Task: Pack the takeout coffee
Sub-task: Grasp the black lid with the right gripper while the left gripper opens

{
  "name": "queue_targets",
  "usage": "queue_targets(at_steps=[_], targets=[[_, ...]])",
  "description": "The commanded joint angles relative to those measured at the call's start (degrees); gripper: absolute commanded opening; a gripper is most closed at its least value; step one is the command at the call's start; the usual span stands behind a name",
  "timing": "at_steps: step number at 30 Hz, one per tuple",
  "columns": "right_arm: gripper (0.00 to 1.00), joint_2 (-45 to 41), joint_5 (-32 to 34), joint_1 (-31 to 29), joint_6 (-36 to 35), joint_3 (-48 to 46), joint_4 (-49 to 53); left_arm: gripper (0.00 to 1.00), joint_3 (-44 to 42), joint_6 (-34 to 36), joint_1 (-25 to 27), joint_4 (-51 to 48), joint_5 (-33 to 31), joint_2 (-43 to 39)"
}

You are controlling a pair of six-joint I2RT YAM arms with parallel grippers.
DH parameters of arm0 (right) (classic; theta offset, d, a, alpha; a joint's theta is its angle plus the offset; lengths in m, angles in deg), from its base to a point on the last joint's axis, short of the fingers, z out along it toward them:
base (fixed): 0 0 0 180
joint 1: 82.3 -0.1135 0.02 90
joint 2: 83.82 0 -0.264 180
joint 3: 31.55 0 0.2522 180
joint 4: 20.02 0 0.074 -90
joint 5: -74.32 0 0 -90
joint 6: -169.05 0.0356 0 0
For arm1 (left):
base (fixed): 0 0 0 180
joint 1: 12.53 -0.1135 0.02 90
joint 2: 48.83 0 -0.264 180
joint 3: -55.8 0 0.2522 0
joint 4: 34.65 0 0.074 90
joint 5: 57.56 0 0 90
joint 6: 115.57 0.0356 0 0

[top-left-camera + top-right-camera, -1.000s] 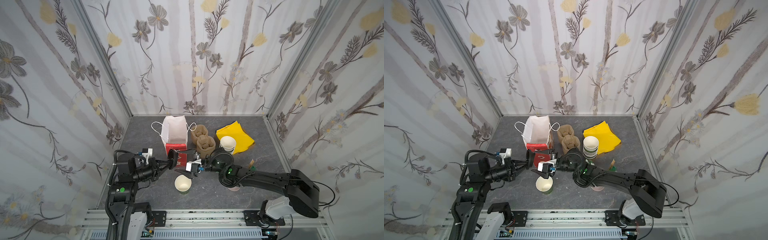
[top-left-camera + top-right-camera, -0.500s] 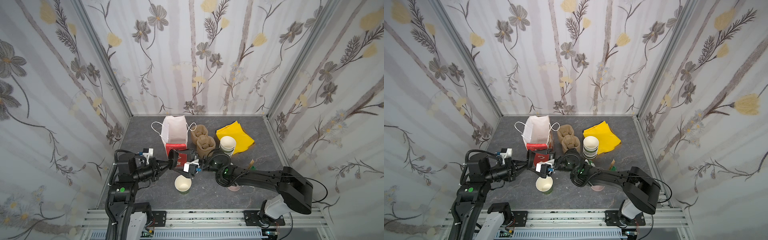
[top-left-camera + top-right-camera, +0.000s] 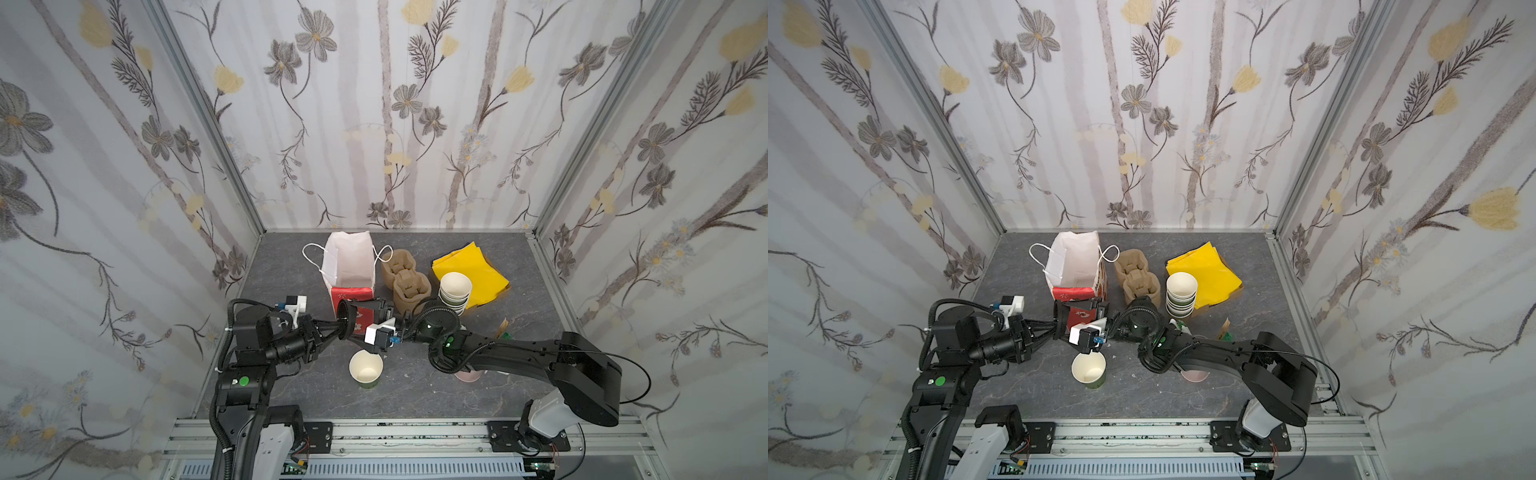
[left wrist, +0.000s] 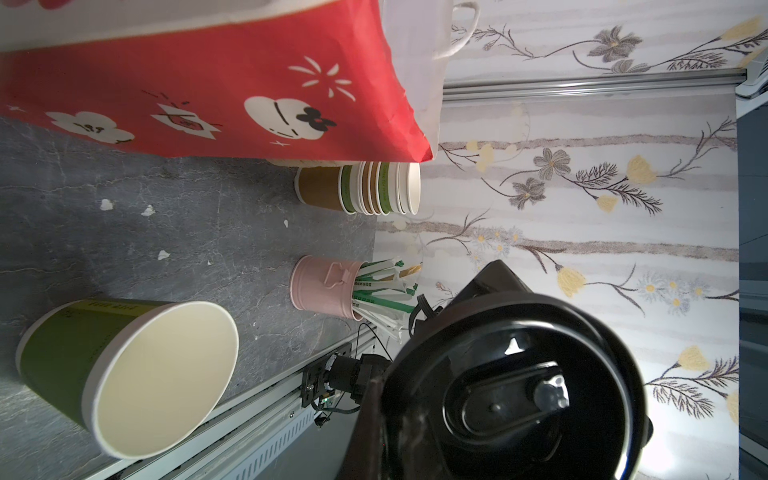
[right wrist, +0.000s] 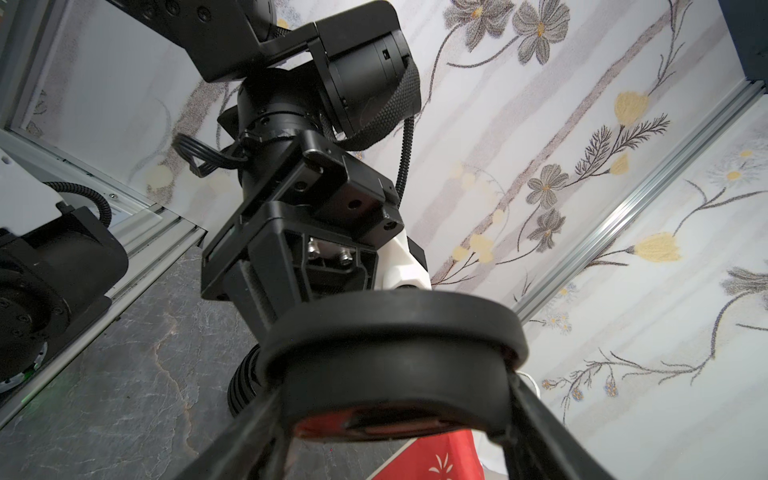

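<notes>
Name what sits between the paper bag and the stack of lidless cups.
A brown pulp cup carrier, between bag and cup stack; both top views show it.

A dark grey, stone-patterned desk (image 3: 286,266) is being enclosed on three sides by walls (image 3: 415,124) papered with grey and yellow flowers. The corners are being edged by aluminium rails (image 3: 213,124).

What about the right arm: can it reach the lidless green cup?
Probably yes: the green cup stands upright and alone, close by the right gripper. Only the black lid, pinched by the left gripper, sits between its jaws.
</notes>
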Motion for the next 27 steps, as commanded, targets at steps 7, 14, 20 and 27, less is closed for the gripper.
queue_targets(at_steps=[7, 14, 20, 27], targets=[[0.71, -1.9, 0.8, -0.4, -0.4, -1.2, -1.0, 0.32, 0.8, -0.2, 0.2, 2.2, -1.1, -1.5], [0.69, -4.3, 3.2, -0.4, 0.3, -2.9, 0.5, 0.54, 2.5, 1.3, 0.1, 2.2, -6.2, -3.6], [0.65, -9.4, 5.6, -0.4, 5.1, -3.5, 9.5, 0.63, 4.5, 7.1, 0.1, 2.1, -16.9, -6.7], [0.62, -15.8, 14.7, -4.0, 11.8, 0.7, 35.4, 0.61, 1.5, 13.0, 0.2, 2.2, -27.7, -6.1]])
